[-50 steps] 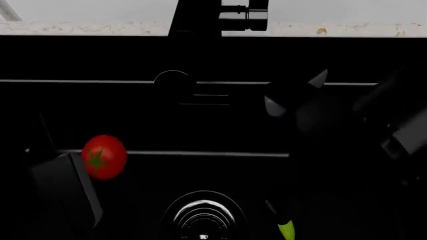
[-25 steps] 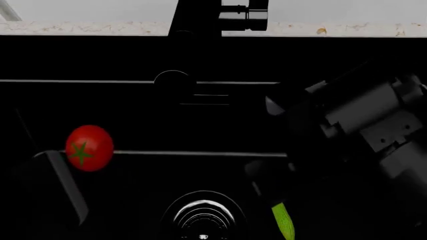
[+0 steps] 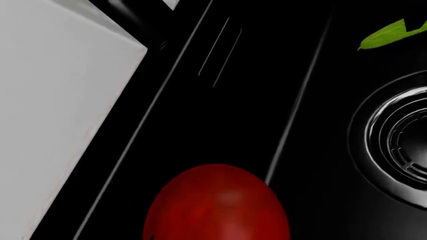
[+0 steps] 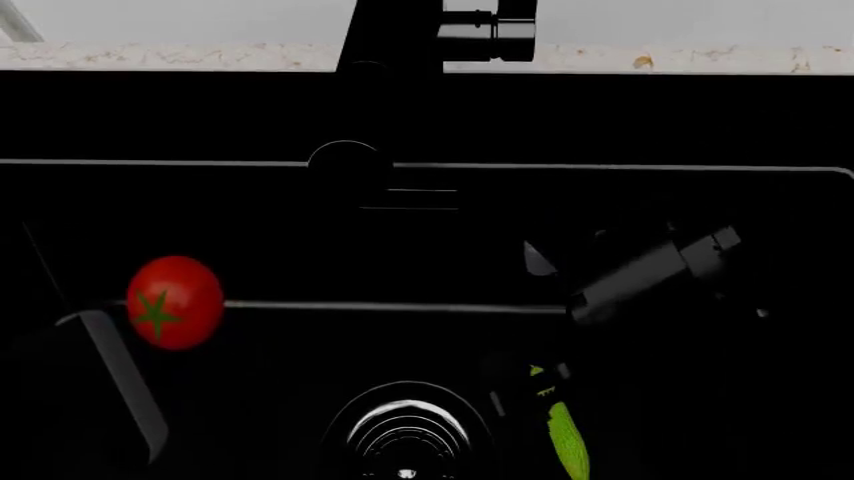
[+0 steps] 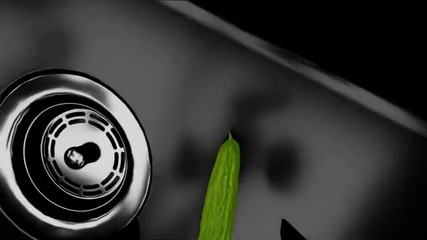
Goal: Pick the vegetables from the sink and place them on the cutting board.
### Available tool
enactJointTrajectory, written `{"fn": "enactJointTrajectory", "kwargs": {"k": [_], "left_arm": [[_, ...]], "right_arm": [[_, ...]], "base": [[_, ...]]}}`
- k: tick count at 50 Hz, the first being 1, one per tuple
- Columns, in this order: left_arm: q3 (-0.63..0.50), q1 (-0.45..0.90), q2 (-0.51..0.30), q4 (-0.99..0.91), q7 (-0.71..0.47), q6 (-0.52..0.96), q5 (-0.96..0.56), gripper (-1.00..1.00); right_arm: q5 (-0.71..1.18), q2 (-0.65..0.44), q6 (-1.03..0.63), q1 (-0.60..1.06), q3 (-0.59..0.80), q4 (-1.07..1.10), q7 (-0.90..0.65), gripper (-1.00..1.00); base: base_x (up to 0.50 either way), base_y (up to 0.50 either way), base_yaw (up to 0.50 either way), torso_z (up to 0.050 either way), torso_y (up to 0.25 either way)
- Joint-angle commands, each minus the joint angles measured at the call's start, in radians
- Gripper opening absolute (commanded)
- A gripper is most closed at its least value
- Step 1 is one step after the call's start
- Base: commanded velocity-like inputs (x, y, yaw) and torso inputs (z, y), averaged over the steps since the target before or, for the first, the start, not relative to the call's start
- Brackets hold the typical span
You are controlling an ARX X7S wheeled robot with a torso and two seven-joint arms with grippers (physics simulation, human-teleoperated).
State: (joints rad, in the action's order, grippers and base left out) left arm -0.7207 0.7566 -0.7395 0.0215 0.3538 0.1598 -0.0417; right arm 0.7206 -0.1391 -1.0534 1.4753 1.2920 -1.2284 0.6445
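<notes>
The red tomato (image 4: 174, 302) with its green stem is held off the floor of the black sink (image 4: 400, 230) at the left, and my left gripper (image 4: 144, 332) is shut on it. In the left wrist view the tomato (image 3: 217, 205) fills the space between the jaws. The light-green cucumber (image 4: 569, 445) lies on the sink floor right of the drain (image 4: 407, 435). My right gripper (image 4: 527, 385) hangs open just over its far end. In the right wrist view the cucumber (image 5: 220, 195) runs between the jaws, with a dark fingertip (image 5: 290, 232) on each side of it. The cutting board is out of view.
The black faucet (image 4: 441, 30) stands at the back centre on the pale speckled countertop (image 4: 160, 55). The countertop's white edge (image 3: 60, 100) shows close to my left gripper. The ringed drain shows in both wrist views (image 3: 400, 145) (image 5: 73, 152).
My left gripper has carried the tomato to the left and slightly up. My right arm has swung down and left, bringing its gripper low over the cucumber's end.
</notes>
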Motion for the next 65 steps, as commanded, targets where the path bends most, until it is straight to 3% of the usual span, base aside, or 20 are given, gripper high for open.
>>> {"fn": "enactJointTrajectory", "kwargs": {"k": [1, 10, 21, 40, 49, 63, 64, 65], "left_arm": [[-0.001, 0.001, 0.004, -0.010, -0.007, 0.009, -0.031, -1.00], [-0.004, 0.007, 0.003, -0.016, -0.004, 0.018, -0.027, -1.00], [-0.006, 0.007, 0.004, -0.017, -0.005, 0.022, -0.025, -1.00], [-0.010, -0.004, -0.005, -0.035, -0.007, 0.033, -0.025, -1.00], [-0.008, -0.010, -0.011, -0.031, -0.009, 0.030, -0.027, -1.00], [-0.011, -0.011, -0.005, -0.005, -0.011, 0.011, -0.023, -1.00], [-0.010, -0.010, -0.005, -0.007, -0.011, 0.015, -0.024, -1.00], [-0.010, -0.010, -0.007, -0.010, -0.011, 0.018, -0.024, -1.00]], "right_arm": [[-0.080, 0.028, 0.034, -0.046, -0.041, -0.076, 0.053, 1.00], [-0.060, -0.025, 0.012, -0.081, -0.082, -0.016, 0.007, 1.00], [-0.098, -0.005, 0.065, -0.121, -0.125, -0.078, 0.018, 1.00], [-0.390, 0.029, 0.054, -0.200, -0.373, -0.080, 0.105, 1.00], [-0.534, 0.061, 0.001, -0.256, -0.418, -0.080, 0.247, 1.00], [-0.657, 0.062, -0.025, -0.293, -0.518, -0.080, 0.254, 1.00], [-0.664, 0.063, -0.028, -0.295, -0.517, -0.080, 0.261, -1.00], [-0.670, 0.064, -0.033, -0.294, -0.519, -0.080, 0.261, -1.00]], "base": [[0.03, 0.00, 0.00, 0.000, 0.000], [0.03, 0.00, 0.00, 0.000, 0.000], [0.03, 0.00, 0.00, 0.000, 0.000], [0.03, 0.00, 0.00, -0.002, -0.005], [0.03, 0.00, 0.00, -0.005, -0.007], [0.03, 0.00, 0.00, -0.004, -0.009], [0.03, 0.00, 0.00, 0.000, 0.000], [0.03, 0.00, 0.01, -0.011, -0.012]]}}
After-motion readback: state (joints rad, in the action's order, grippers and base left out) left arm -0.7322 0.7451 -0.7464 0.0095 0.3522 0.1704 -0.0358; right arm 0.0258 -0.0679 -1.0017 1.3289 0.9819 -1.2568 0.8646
